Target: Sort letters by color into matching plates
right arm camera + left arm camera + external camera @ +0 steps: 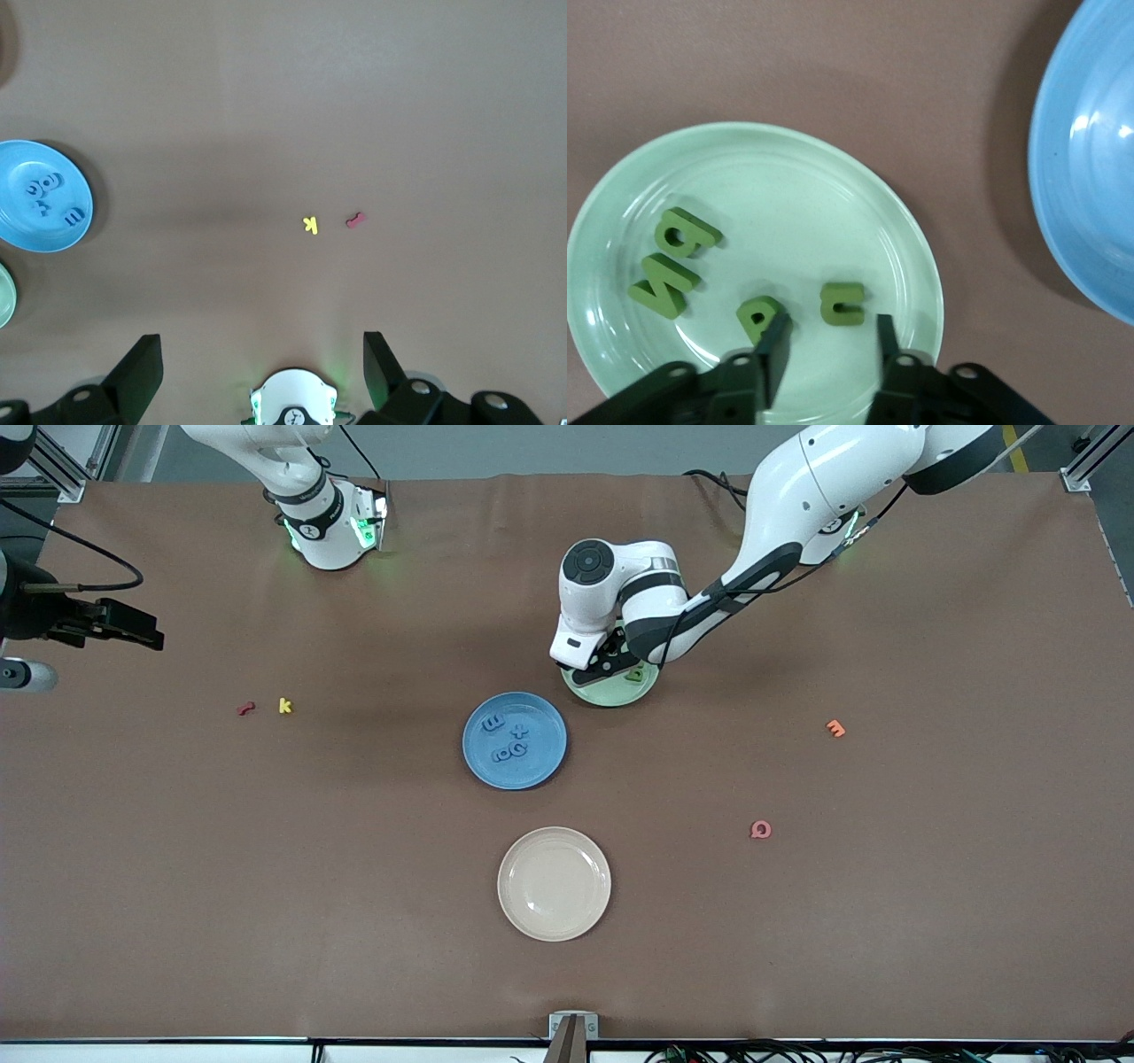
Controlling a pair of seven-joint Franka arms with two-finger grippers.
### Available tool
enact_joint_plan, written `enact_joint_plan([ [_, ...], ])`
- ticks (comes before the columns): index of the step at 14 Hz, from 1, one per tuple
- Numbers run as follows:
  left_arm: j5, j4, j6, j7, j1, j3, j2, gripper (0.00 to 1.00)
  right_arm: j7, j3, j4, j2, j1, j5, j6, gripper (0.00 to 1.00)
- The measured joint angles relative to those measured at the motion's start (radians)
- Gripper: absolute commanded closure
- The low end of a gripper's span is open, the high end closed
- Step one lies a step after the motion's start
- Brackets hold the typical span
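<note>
The pale green plate (611,691) lies near the table's middle, half hidden under my left gripper (613,662). In the left wrist view the green plate (788,177) holds several green letters (842,303). My left gripper (831,341) hangs just above the plate, open and empty, and a green letter P (759,317) lies beside one fingertip. The blue plate (514,740), seen also in the left wrist view (1090,195), holds several blue letters (509,749). My right gripper (261,343) is open and empty, waiting high over the right arm's end of the table (146,636).
A cream plate (554,883) lies nearer to the front camera than the blue plate. A red letter (245,708) and a yellow k (284,706) lie toward the right arm's end. An orange letter (835,728) and a pink letter (760,830) lie toward the left arm's end.
</note>
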Motion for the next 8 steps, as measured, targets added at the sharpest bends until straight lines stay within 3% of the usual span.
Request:
enact_joint_plan([
  [4, 0.000, 0.017, 0.000, 0.004, 0.017, 0.000, 0.000, 0.00, -0.005, -0.012, -0.069, -0.071, 0.002, 0.000, 0.030, 0.00],
  [8, 0.000, 0.042, -0.001, 0.045, 0.124, -0.041, -0.007, 0.01, -0.029, -0.017, -0.100, -0.119, 0.002, 0.000, 0.048, 0.00],
])
